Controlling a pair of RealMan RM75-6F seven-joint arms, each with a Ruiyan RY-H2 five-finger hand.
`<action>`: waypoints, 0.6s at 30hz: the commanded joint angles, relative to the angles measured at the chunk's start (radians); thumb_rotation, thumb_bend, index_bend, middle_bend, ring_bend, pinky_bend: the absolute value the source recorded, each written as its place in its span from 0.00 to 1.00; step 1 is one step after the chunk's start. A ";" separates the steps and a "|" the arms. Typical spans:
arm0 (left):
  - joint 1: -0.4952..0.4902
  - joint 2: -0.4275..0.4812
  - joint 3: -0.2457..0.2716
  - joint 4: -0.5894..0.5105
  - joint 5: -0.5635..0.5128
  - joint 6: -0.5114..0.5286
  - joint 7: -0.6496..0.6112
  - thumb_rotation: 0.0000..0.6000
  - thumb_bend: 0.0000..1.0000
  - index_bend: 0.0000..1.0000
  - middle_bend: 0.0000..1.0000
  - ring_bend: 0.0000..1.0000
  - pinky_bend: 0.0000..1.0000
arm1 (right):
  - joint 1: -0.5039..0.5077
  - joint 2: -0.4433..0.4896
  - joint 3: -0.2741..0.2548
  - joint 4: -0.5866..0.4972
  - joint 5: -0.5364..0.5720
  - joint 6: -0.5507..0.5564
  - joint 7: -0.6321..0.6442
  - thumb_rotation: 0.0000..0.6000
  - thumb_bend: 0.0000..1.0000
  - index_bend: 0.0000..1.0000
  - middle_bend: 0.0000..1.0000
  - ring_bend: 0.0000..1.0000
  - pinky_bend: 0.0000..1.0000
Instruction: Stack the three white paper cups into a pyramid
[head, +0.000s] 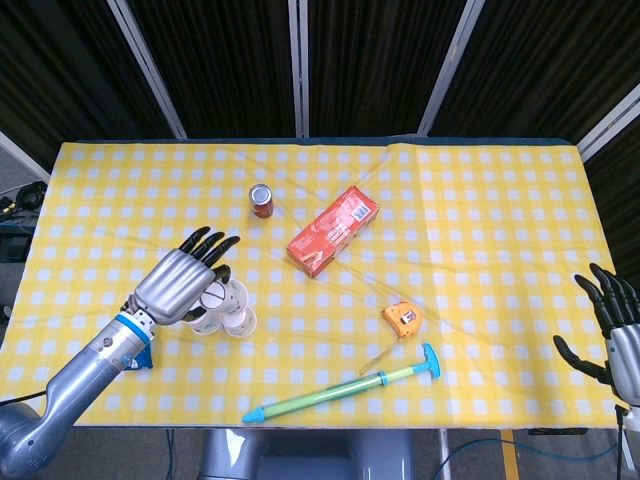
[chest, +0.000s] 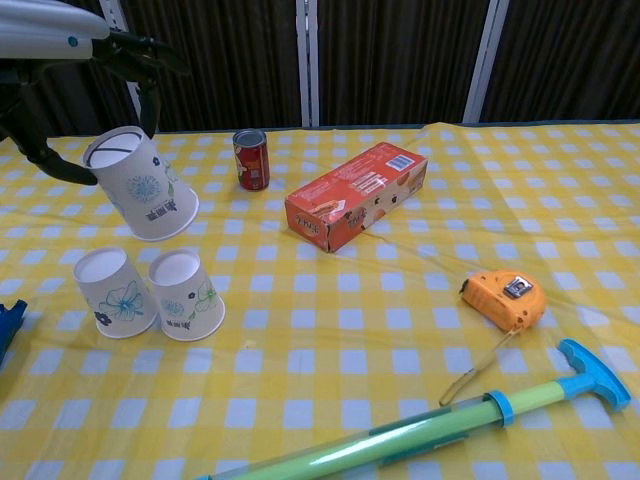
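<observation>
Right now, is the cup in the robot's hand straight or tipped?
Tipped. The held cup is upside down and leaning, fingers gripping its base, above the two standing cups.
</observation>
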 joint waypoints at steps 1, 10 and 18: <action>0.020 -0.003 0.011 0.015 0.023 -0.005 -0.014 1.00 0.26 0.45 0.00 0.00 0.00 | -0.002 -0.001 -0.004 -0.006 -0.013 0.008 -0.011 1.00 0.17 0.11 0.00 0.00 0.00; 0.041 -0.028 0.013 0.051 0.010 -0.038 -0.009 1.00 0.27 0.45 0.00 0.00 0.00 | -0.011 0.004 -0.007 -0.016 -0.027 0.027 -0.014 1.00 0.17 0.10 0.00 0.00 0.00; 0.030 -0.049 -0.003 0.063 -0.052 -0.067 0.046 1.00 0.27 0.43 0.00 0.00 0.00 | -0.016 0.010 -0.001 -0.013 -0.019 0.032 0.007 1.00 0.17 0.10 0.00 0.00 0.00</action>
